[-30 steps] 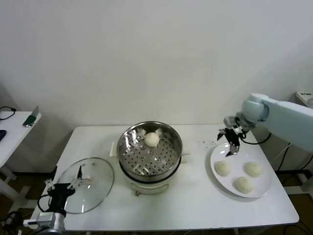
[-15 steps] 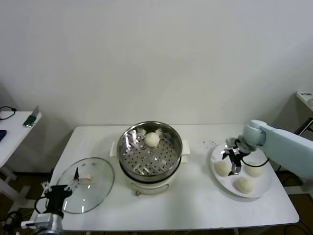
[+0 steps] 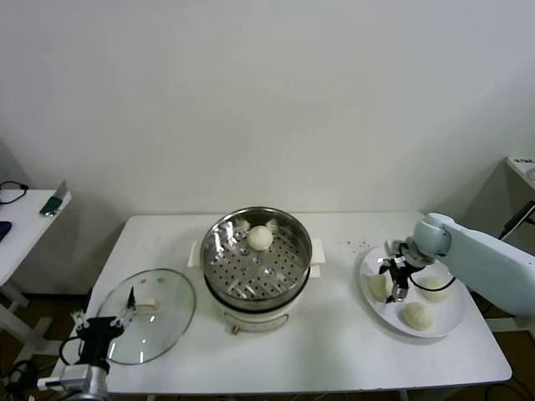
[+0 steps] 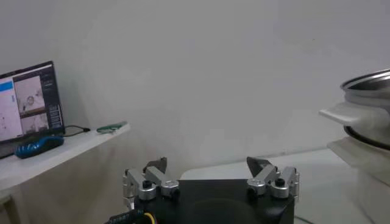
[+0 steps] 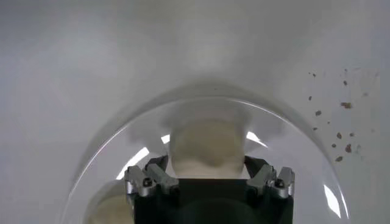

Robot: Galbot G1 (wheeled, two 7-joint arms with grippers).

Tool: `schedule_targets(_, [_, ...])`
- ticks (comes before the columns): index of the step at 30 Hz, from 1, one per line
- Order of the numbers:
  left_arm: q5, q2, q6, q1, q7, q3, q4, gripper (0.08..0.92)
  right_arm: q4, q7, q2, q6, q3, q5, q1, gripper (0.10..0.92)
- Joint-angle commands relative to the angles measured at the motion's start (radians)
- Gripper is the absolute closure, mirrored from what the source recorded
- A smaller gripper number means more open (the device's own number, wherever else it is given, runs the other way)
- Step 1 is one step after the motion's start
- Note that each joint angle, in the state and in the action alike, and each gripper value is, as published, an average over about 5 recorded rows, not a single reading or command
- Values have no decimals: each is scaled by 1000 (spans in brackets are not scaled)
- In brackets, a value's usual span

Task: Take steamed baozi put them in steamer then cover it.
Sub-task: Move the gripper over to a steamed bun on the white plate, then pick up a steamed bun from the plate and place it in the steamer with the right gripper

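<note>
Parked low at the table's left front corner, left gripper point(image 3: 104, 322) with jaws spread wide and empty, beside the glass lid point(image 3: 149, 314). At centre, the steamer point(image 3: 257, 253) uncovered, one steamed baozi point(image 3: 260, 237) resting on its perforated floor toward the back. At right, on the white plate point(image 3: 450, 322), right gripper point(image 3: 392, 280) lowered over a bun point(image 5: 207, 148), fingers point(image 5: 152, 176) parted on either side of it; two more buns point(image 3: 417, 315) alongside.

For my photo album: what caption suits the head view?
Right tool straddles a bun on the plate; one bun sits in the steamer.
</note>
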Motion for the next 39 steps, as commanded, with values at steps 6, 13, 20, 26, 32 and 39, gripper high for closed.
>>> schedule_targets(6, [1, 0, -3, 2, -2, 0, -1, 177, -19, -9, 14, 0, 16, 11, -13, 203])
schedule_targets(13, [0, 1, -6, 9, -2, -5, -4, 177, -10, -17, 8, 0, -5, 27, 17, 274])
schedule_targets(20, [-4, 1, -8, 15, -2, -12, -9, 177, 6, -18, -12, -4, -88, 94, 152, 305])
schedule_targets(26, [-4, 2, -6, 26, 1, -14, -17, 177, 21, -27, 29, -7, -317, 246, 456, 304])
schedule_targets(32, [12, 10, -4, 45, 4, -1, -35, 177, 21, -15, 170, -39, -526, 514, 758, 304])
schedule_targets(39, [31, -11, -3, 47, 8, 30, -64, 177, 30, 19, 353, -102, -607, 777, 893, 304])
